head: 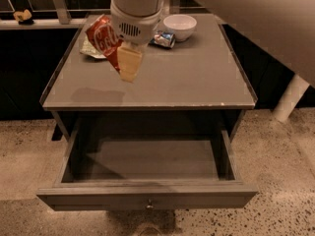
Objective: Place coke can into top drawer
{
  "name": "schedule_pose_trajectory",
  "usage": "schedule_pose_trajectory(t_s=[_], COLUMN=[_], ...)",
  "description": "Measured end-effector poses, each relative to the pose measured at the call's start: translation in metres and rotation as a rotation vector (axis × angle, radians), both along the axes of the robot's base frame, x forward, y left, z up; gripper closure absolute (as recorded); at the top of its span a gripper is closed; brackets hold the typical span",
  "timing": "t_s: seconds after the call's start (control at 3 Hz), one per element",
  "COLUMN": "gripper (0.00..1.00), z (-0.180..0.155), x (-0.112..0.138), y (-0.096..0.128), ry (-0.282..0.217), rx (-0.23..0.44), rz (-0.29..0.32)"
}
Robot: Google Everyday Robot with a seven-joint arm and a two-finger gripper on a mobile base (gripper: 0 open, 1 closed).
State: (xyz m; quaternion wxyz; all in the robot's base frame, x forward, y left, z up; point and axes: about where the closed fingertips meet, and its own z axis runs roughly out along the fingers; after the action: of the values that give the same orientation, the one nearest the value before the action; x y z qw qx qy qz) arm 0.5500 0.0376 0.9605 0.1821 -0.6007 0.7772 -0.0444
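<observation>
My gripper (123, 63) is shut on the red coke can (103, 39) and holds it tilted in the air above the left part of the table top. One pale finger (129, 62) shows in front of the can. The top drawer (147, 196) is pulled wide open below the table's front edge. Its inside is bare, and its front panel has a small knob (149, 205) at the centre. The can is higher than the drawer and further back.
On the table top (197, 77) at the back stand a white bowl (179, 26), a crumpled blue-and-silver can (163, 39) and a green snack bag (91, 50). A white post (290, 97) stands right of the table. A speckled floor lies around it.
</observation>
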Motion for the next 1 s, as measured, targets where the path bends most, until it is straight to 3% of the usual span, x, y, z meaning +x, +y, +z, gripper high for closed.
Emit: schedule_pose_trajectory(t_s=[0.33,0.67,1.0], gripper=[1.0,1.0,1.0], z=[0.005,0.005,0.024], x=[-0.016,-0.016,-0.016], y=[-0.013,-0.013,-0.029], ry=[0.028,0.028,-0.022], rx=[-0.047,-0.047,-0.058], rz=[-0.012,-0.012,-0.046])
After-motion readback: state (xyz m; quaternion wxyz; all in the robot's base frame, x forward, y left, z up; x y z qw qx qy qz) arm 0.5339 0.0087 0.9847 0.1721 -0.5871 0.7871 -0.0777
